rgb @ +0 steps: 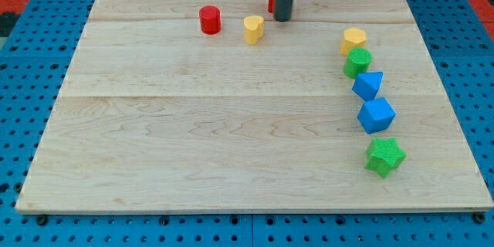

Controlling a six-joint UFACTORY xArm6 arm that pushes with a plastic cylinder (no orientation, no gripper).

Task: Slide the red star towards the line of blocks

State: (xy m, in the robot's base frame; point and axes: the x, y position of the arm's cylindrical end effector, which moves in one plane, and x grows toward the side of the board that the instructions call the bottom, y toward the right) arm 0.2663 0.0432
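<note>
A red block [272, 2], probably the red star, shows only as a sliver at the view's top, mostly hidden behind my rod. My tip [282, 19] sits just right of and below it, touching or nearly so. A line of blocks runs down the view's right: a yellow hexagon-like block [354, 39], a green block [357, 62], a blue block [368, 86], a second blue block [377, 115] and a green star [384, 157].
A red cylinder [210, 19] and a yellow heart-like block [253, 28] stand at the view's top, left of my tip. The wooden board [193, 147] lies on a blue pegboard.
</note>
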